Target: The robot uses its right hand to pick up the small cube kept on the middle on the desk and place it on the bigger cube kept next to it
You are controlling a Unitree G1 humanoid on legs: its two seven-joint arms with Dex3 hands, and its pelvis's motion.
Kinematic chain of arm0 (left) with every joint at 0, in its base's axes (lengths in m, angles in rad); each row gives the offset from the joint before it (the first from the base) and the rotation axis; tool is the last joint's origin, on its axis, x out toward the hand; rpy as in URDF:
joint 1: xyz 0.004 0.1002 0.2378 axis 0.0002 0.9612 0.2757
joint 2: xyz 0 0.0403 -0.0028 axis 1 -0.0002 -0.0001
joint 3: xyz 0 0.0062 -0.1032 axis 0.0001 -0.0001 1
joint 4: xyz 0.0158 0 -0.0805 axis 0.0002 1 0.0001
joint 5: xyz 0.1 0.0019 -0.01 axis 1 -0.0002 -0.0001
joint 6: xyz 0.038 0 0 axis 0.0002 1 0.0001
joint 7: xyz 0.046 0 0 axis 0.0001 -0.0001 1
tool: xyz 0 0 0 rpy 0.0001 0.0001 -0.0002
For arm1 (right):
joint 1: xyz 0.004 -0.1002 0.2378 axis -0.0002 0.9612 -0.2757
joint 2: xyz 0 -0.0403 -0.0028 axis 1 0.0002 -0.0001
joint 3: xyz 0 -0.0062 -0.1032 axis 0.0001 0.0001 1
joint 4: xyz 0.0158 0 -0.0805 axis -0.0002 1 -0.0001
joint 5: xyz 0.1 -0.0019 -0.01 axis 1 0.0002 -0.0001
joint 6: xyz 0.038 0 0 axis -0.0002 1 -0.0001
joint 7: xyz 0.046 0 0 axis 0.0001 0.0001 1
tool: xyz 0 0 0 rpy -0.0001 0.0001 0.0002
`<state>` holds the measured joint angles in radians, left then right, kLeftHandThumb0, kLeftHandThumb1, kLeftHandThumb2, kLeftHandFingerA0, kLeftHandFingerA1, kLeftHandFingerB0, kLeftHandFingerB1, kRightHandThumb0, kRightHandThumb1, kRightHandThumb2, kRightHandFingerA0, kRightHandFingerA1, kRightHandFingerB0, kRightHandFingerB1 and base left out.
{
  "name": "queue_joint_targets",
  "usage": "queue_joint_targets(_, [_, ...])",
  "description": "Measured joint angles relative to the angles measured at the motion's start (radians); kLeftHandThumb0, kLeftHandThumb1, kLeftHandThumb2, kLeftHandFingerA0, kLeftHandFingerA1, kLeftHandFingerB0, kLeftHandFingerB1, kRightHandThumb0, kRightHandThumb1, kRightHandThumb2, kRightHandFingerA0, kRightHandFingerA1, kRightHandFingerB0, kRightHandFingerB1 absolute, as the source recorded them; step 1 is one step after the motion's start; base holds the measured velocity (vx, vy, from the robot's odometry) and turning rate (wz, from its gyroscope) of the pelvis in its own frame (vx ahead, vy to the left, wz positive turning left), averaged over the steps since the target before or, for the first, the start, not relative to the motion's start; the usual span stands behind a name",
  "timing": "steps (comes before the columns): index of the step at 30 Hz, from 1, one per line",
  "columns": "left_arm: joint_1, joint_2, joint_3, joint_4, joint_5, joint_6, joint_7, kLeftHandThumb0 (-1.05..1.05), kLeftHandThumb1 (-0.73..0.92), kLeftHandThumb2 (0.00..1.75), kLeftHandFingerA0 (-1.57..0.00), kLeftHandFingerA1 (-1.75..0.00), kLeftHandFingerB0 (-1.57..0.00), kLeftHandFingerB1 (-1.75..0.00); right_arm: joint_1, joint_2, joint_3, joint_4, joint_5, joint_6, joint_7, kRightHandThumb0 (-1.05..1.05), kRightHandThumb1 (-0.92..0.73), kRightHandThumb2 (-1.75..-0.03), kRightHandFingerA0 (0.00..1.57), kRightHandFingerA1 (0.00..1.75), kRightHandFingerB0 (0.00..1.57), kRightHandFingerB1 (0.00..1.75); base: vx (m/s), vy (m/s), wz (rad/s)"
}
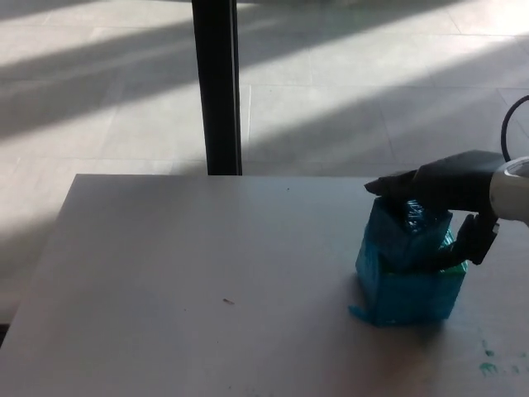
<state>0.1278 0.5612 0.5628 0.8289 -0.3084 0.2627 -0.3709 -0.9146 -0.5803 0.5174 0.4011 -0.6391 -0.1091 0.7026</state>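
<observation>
Our right hand has let go of the small cube, which sits on the bigger cube at the desk's right side. A black post stands beyond the far edge.

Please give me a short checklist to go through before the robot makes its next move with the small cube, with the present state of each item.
1. Small cube sits on the big cube: ok, it rests on top, toward the left side.
2. Small cube is level and stable: cannot tell, the right hand covers part of it.
3. Right hand has let go: ok, though the fingers still lie over and beside the cube.
4. Big cube is fully on the desk: ok, well inside the edges.
5. Path to lift the hand up is free: ok, nothing above it.
6. Left hand out of the way: ok, it is not in view.
</observation>
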Motion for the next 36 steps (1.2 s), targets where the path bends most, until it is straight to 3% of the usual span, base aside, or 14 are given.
queue_joint_targets(12, [0.003, 0.000, 0.003, -0.010, -0.005, 0.001, 0.001, -0.95, 0.81, 0.80, -0.33, -0.51, -0.24, -0.40, -0.024, -0.014, 0.023, -0.039, -0.067, 0.059, 0.059, -0.84, -0.50, -0.86, 0.00, 0.24, 0.00, 0.00, 0.00, 0.000, 0.00])
queue_joint_targets(13, [0.003, 0.000, 0.003, -0.010, -0.007, 0.001, 0.001, -0.90, 0.92, 0.71, -0.34, -0.48, -0.27, -0.37, -0.024, -0.011, 0.019, -0.048, -0.071, 0.063, 0.057, -0.82, -0.40, -0.67, 0.00, 0.00, 0.00, 0.00, 0.00, 0.000, 0.00])
queue_joint_targets(14, [0.002, 0.000, 0.003, -0.008, -0.008, 0.001, 0.001, -0.95, 0.81, 0.81, -0.34, -0.51, -0.25, -0.40, -0.024, -0.008, 0.014, -0.055, -0.072, 0.065, 0.052, -0.81, -0.48, -0.85, 0.00, 0.24, 0.00, 0.01, 0.00, 0.000, 0.00])
queue_joint_targets(16, [0.000, 0.000, 0.002, -0.003, -0.009, 0.001, 0.001, -0.90, 0.92, 0.70, -0.37, -0.49, -0.28, -0.37, -0.024, 0.001, 0.002, -0.063, -0.074, 0.067, 0.040, -0.82, -0.40, -0.66, 0.00, 0.00, 0.00, 0.00, 0.00, 0.000, 0.00])
queue_joint_targets(17, [-0.001, 0.000, 0.002, 0.000, -0.009, 0.001, 0.001, -0.96, 0.79, 0.85, -0.34, -0.52, -0.24, -0.41, -0.024, 0.005, -0.003, -0.066, -0.076, 0.068, 0.034, -0.85, -0.52, -0.89, 0.00, 0.23, 0.00, 0.00, 0.00, 0.000, 0.00])
queue_joint_targets(18, [-0.003, 0.000, 0.002, 0.001, -0.009, 0.001, 0.002, -0.89, 0.92, 0.70, -0.36, -0.49, -0.27, -0.37, -0.024, 0.009, -0.008, -0.069, -0.077, 0.069, 0.030, -0.89, -0.55, -0.89, 0.00, 0.22, 0.00, 0.00, 0.00, 0.000, 0.00])
queue_joint_targets(24, [-0.002, 0.000, 0.002, 0.005, -0.010, 0.001, 0.002, -0.95, 0.81, 0.81, -0.33, -0.52, -0.24, -0.40, -0.054, 0.020, -0.066, -0.095, -0.072, 0.074, 0.021, -0.88, -0.54, -0.92, 0.00, 0.23, 0.00, 0.00, 0.00, 0.000, 0.00])
queue_joint_targets(25, [-0.002, 0.000, 0.002, 0.006, -0.010, 0.001, 0.002, -0.90, 0.92, 0.72, -0.33, -0.48, -0.27, -0.37, -0.059, 0.019, -0.072, -0.095, -0.070, 0.074, 0.022, -0.92, -0.46, -0.56, 0.00, 0.00, 0.00, 0.00, 0.00, 0.000, 0.00])
queue_joint_targets(26, [-0.002, 0.000, 0.002, 0.006, -0.010, 0.001, 0.002, -0.90, 0.91, 0.74, -0.32, -0.49, -0.24, -0.37, -0.069, 0.014, -0.091, -0.094, -0.062, 0.074, 0.027, -0.84, -0.50, -0.89, 0.00, 0.26, 0.00, 0.01, 0.00, 0.000, 0.00])
queue_joint_targets(27, [0.000, 0.000, 0.002, 0.005, -0.010, 0.001, 0.002, -0.90, 0.91, 0.74, -0.32, -0.49, -0.24, -0.37, -0.077, 0.006, -0.107, -0.093, -0.054, 0.074, 0.034, -0.84, -0.50, -0.89, 0.00, 0.26, 0.00, 0.01, 0.00, 0.000, 0.00])
queue_joint_targets(28, [0.003, 0.000, 0.002, 0.002, -0.010, 0.001, 0.002, -0.88, 0.92, 0.72, -0.31, -0.49, -0.25, -0.37, -0.083, -0.004, -0.126, -0.091, -0.043, 0.075, 0.044, -0.93, -0.48, -0.56, 0.00, 0.00, 0.00, 0.00, 0.00, 0.000, 0.00])
queue_joint_targets(33, [0.012, -0.001, 0.004, -0.003, -0.013, 0.001, 0.002, -0.89, 0.92, 0.72, -0.31, -0.48, -0.25, -0.37, -0.108, -0.073, -0.194, -0.058, 0.011, 0.071, 0.099, -0.91, -0.46, -0.55, 0.00, 0.00, 0.00, 0.00, 0.00, 0.000, 0.00])
queue_joint_targets(35, [0.014, -0.002, 0.004, -0.003, -0.013, 0.001, 0.002, -0.88, 0.92, 0.71, -0.32, -0.49, -0.25, -0.37, -0.113, -0.108, -0.219, -0.035, 0.030, 0.070, 0.122, -0.89, -0.48, -0.57, 0.00, 0.00, 0.00, 0.00, 0.00, 0.000, 0.00])
queue_joint_targets(36, [0.014, -0.002, 0.004, -0.001, -0.014, 0.001, 0.002, -0.88, 0.92, 0.71, -0.32, -0.49, -0.25, -0.38, -0.114, -0.128, -0.239, -0.017, 0.045, 0.069, 0.131, -0.97, -0.54, -0.94, 0.00, 0.12, 0.00, 0.00, 0.00, 0.000, 0.00])
